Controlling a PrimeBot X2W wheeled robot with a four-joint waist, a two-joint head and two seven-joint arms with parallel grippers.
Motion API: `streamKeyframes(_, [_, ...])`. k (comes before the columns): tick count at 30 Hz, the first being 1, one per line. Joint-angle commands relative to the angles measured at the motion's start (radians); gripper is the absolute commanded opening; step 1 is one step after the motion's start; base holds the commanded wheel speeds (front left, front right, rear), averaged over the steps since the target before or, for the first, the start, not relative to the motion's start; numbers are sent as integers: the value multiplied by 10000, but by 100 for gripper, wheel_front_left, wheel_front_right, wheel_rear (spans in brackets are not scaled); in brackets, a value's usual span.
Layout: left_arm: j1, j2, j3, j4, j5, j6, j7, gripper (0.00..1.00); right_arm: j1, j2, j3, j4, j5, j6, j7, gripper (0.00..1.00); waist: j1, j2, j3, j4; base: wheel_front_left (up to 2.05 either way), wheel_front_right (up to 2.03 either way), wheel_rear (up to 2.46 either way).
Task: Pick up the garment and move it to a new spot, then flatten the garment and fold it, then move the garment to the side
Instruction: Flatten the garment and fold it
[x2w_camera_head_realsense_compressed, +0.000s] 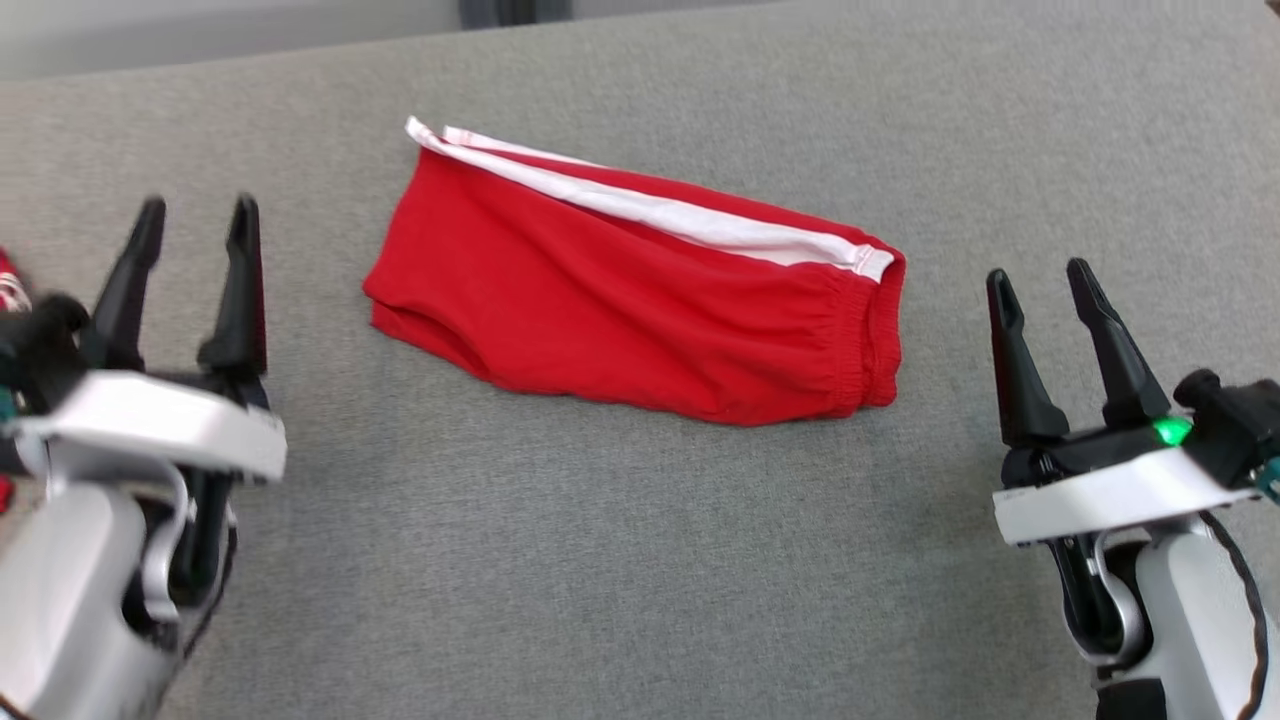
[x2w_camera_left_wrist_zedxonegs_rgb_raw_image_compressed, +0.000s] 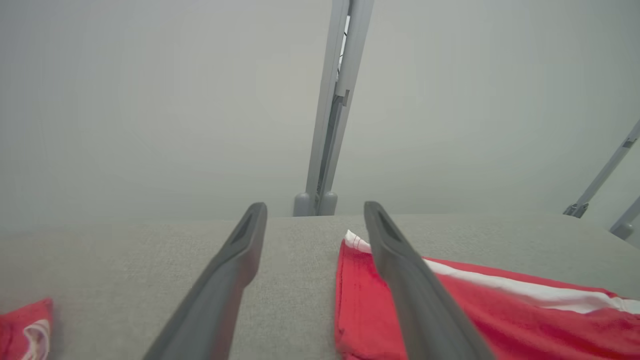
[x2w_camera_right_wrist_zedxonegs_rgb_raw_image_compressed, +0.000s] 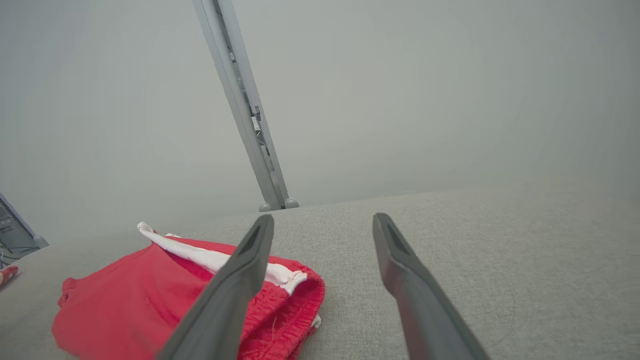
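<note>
One counter (x2w_camera_head_realsense_compressed: 640, 560), grey-covered. One red garment (x2w_camera_head_realsense_compressed: 620, 300) near its middle, folded. One more scrap of red-and-white cloth (x2w_camera_left_wrist_zedxonegs_rgb_raw_image_compressed: 20, 325) at the counter's left edge, cut off, kind not clear. Two hands: left hand (x2w_camera_head_realsense_compressed: 197, 207) toward the counter's left edge, right hand (x2w_camera_head_realsense_compressed: 1038, 272) toward its right edge. Two dark fingers (x2w_camera_head_realsense_compressed: 240, 290) on each, four in all. One green light (x2w_camera_head_realsense_compressed: 1172, 431), on the right hand. Beyond the far edge, in the left wrist view: one upright grey post (x2w_camera_left_wrist_zedxonegs_rgb_raw_image_compressed: 327, 125) and two slanted grey struts (x2w_camera_left_wrist_zedxonegs_rgb_raw_image_compressed: 600, 175), three in total.
</note>
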Motion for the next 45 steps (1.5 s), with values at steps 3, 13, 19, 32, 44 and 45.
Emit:
streamKeyframes(3, [1131, 140, 81, -809, 223, 637, -253, 100, 599, 93, -460, -373, -916, -3, 123, 100, 0, 0, -581, 369, 0, 0, 0])
streamKeyframes(13, [3686, 427, -111, -2434, 635, 1882, -283, 100, 2172, 267, -1037, -1187, -2145, -3, 875, 100, 0, 0, -1526, 582, 0, 0, 0])
streamKeyframes(19, [4377, 381, -381, -2902, 699, 2223, -104, 100, 3008, 377, -1330, -1729, -2282, -3, 1264, 100, 0, 0, -1919, 617, 0, 0, 0])
streamKeyframes(32, [4589, 459, -528, -3079, 695, 2391, 120, 100, 3858, 609, -1528, -2354, -2242, -3, 1644, 100, 0, 0, -2294, 454, 0, 0, 0])
streamKeyframes(44, [3654, 269, -887, -2770, 557, 2030, 655, 100, 3815, 637, -1426, -2369, -2017, -3, 1686, 100, 0, 0, -2312, 333, 0, 0, 0])
streamKeyframes(45, [3404, 196, -1008, -2633, 508, 1859, 793, 100, 3771, 638, -1394, -2379, -2000, -3, 1679, 100, 0, 0, -2262, 290, 0, 0, 0])
